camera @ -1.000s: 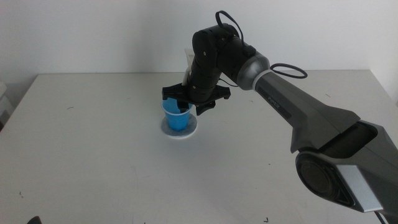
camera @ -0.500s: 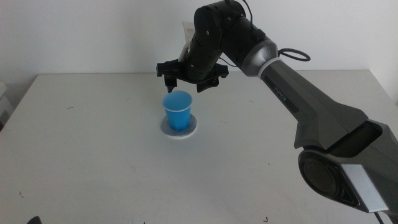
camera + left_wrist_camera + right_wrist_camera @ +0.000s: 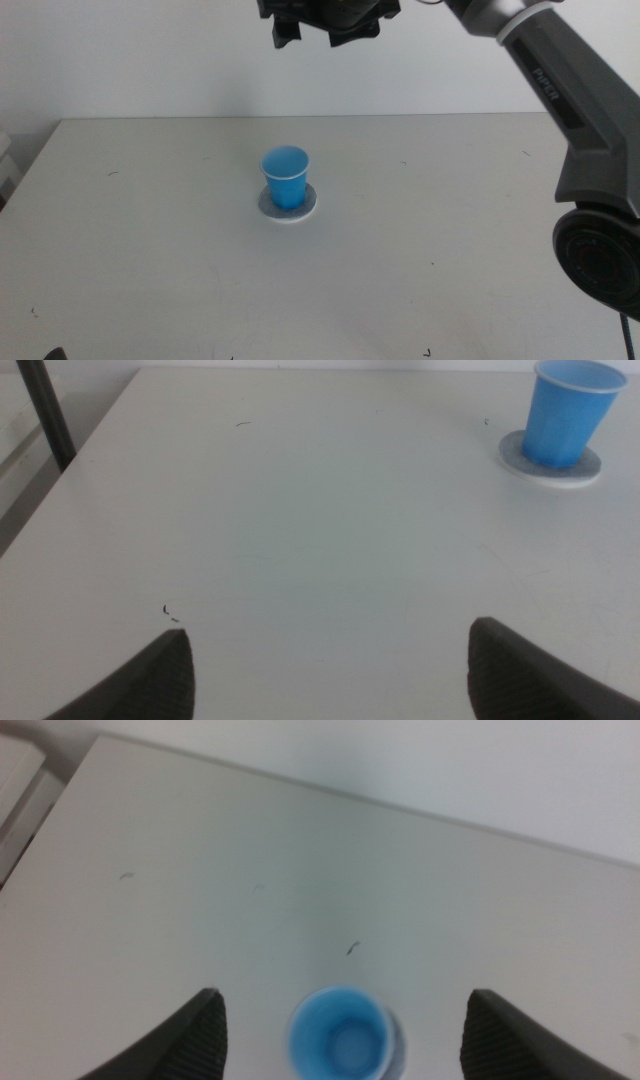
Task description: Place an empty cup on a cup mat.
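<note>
The blue cup [image 3: 286, 177] stands upright on the grey cup mat [image 3: 306, 207] near the middle of the table, and nothing holds it. My right gripper [image 3: 318, 30] hangs open high above it at the top edge of the middle view. From the right wrist view I look straight down into the empty cup [image 3: 341, 1042], far below the wide-spread jaws. The left wrist view shows the cup [image 3: 564, 412] on the mat [image 3: 583, 468] far off, with my left gripper [image 3: 330, 670] open low over bare table.
The white table [image 3: 150, 250] ends at a pale wall behind. A dark post [image 3: 45, 410] stands past the table's edge in the left wrist view. Small dark specks [image 3: 170, 612] mark the tabletop.
The right gripper let go of the cup and rose straight up, from around the cup to the top of the view. The cup stayed on the mat.
</note>
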`<state>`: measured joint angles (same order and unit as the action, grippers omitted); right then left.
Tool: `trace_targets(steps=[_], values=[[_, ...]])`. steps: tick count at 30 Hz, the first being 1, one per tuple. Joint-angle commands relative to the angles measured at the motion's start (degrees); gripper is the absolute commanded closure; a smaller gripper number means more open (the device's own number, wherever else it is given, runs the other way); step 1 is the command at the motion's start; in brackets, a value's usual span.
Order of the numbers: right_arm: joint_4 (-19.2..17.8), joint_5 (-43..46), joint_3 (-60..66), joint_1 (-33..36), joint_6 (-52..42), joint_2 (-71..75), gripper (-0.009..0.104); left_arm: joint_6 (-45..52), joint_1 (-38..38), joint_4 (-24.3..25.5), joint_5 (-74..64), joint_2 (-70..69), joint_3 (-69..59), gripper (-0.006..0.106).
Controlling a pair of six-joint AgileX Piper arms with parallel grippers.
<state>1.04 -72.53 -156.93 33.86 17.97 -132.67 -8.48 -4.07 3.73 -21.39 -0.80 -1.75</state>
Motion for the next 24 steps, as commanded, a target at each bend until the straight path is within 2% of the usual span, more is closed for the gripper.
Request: trace_targets(steps=[1,5,9,13,18,21,24], values=[[-2.87,-1.71,-1.73,-1.18,-0.86,6.32,0.036,-0.62,0.06,0.02,3.89,-0.73,0.34,-0.005],[-5.71,-1.78,-1.51,-1.80,-1.33,9.38,0.036,-0.62,0.06,0.02,3.89,-0.73,0.34,-0.005],[-5.60,-1.78,2.77,-3.11,-2.42,13.59,0.036,-0.62,0.06,0.02,3.89,-0.73,0.34,-0.005],[-8.00,-1.72,11.03,-4.17,-2.88,20.17,0.036,-0.62,0.06,0.02,3.89,-0.73,0.34,-0.005],[-8.89,-1.60,22.01,-6.96,-1.61,29.92,0.036,-0.62,0.06,0.02,3.89,-0.73,0.34,-0.005],[-11.24,-1.43,29.48,-8.69,-0.04,36.59,0.036,-0.62,0.06,0.02,3.89,-0.73,0.34,-0.005],[-11.65,-0.60,37.31,-10.77,1.21,42.88,0.036,-0.62,0.06,0.02,3.89,-0.73,0.34,-0.005]])
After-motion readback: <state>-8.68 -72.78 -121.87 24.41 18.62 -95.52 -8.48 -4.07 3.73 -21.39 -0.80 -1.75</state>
